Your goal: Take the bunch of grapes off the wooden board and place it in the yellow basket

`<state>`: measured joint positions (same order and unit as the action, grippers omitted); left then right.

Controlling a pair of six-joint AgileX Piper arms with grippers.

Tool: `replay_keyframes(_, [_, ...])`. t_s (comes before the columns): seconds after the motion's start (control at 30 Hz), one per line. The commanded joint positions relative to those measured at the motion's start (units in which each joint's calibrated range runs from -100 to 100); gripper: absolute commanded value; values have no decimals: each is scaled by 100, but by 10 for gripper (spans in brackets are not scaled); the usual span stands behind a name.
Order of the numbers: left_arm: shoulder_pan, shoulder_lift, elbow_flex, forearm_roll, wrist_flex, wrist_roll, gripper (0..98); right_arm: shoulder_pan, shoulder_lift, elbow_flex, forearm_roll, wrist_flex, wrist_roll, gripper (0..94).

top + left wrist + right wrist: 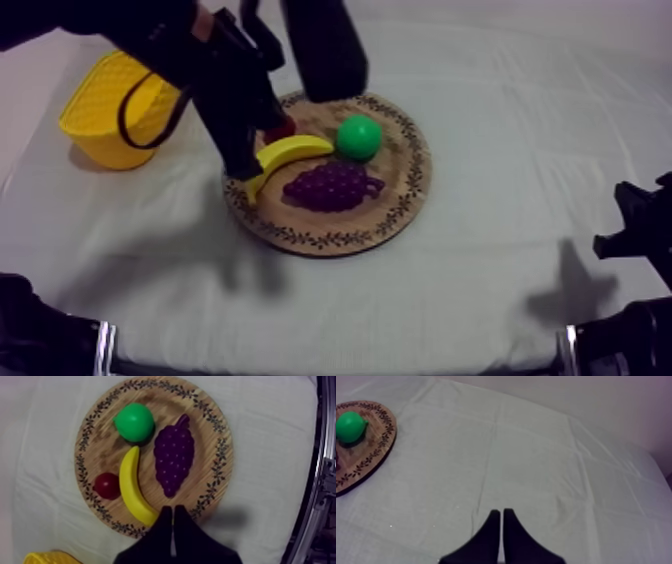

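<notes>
The purple bunch of grapes (333, 185) (174, 455) lies on the round wooden board (400, 205) (205, 421), at the side nearer the table's front. Beside it lie a yellow banana (288, 153) (131, 487), a green round fruit (358, 137) (133, 422) and a small red fruit (281, 128) (106, 485). My left gripper (243, 172) (172, 518) hovers over the board's left rim by the banana's end, fingers together, shut on nothing. My right gripper (628, 225) (501, 517) rests low at the right over bare cloth, shut and holding nothing.
The yellow basket (112, 112) (49, 557) stands on the cloth left of the board, partly behind my left arm. In the right wrist view the board's rim (373, 451) and the green fruit (350, 426) lie well away from the fingers.
</notes>
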<state>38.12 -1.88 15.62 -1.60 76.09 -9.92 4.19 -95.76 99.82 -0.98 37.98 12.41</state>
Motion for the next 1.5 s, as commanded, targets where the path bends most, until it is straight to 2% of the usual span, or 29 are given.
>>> replay_keyframes(0.0, [58,264,-169,-42,173,80,7,2,0,-4,3,0,1,3])
replay_keyframes(0.2, [190,666,-521,-98,504,184,114,2,0,-4,3,0,2,3])
replay_keyframes(0.43, [437,898,-932,-177,811,236,351,2,0,-4,3,0,2,3])
replay_keyframes(0.67, [526,1128,-1123,-226,946,326,532,2,0,-4,3,0,-2,3])
replay_keyframes(0.9, [543,1417,-1246,-258,944,380,638,2,0,-4,3,0,1,3])
replay_keyframes(1.47, [410,2441,-1368,-217,617,440,770,2,0,-4,3,0,2,3])
